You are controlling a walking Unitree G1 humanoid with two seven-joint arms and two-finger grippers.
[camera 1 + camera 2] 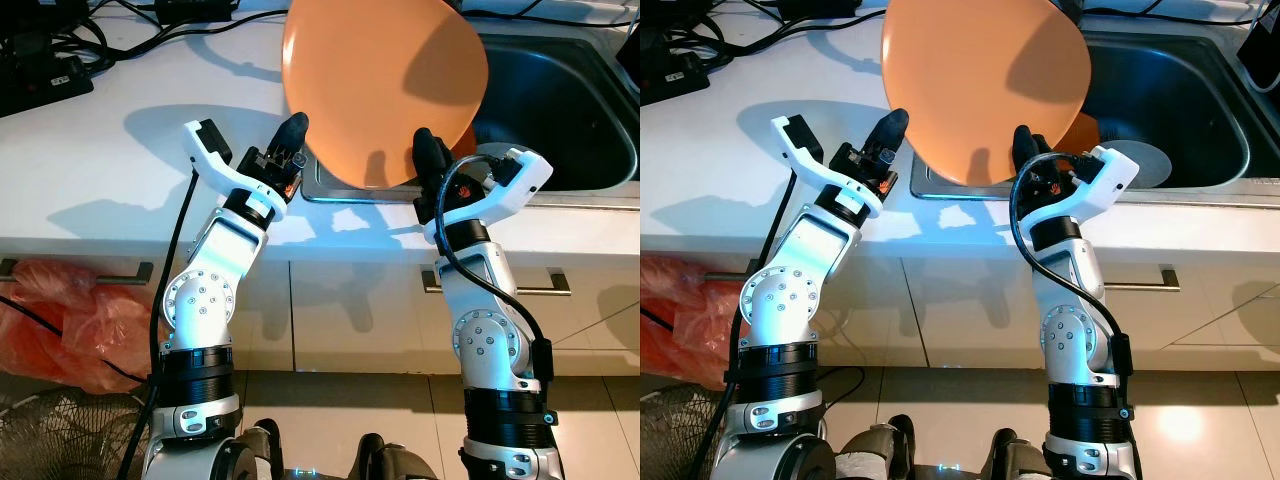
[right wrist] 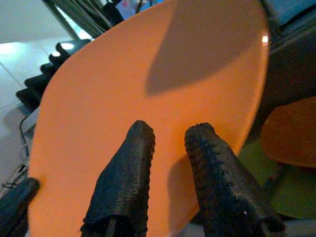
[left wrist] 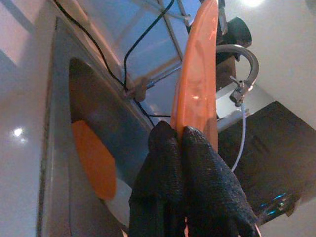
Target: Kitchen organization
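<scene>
Orange plate (image 1: 385,85), top cut off, pinched by left tool (image 1: 294,132); right tool (image 2: 170,163) parted against it.

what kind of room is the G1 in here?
Most likely a home kitchen. There's a stainless sink set into a white countertop, a curved faucet above it, and cabinet drawers with bar handles below. Both grippers are at an orange plate over the sink edge.
</scene>
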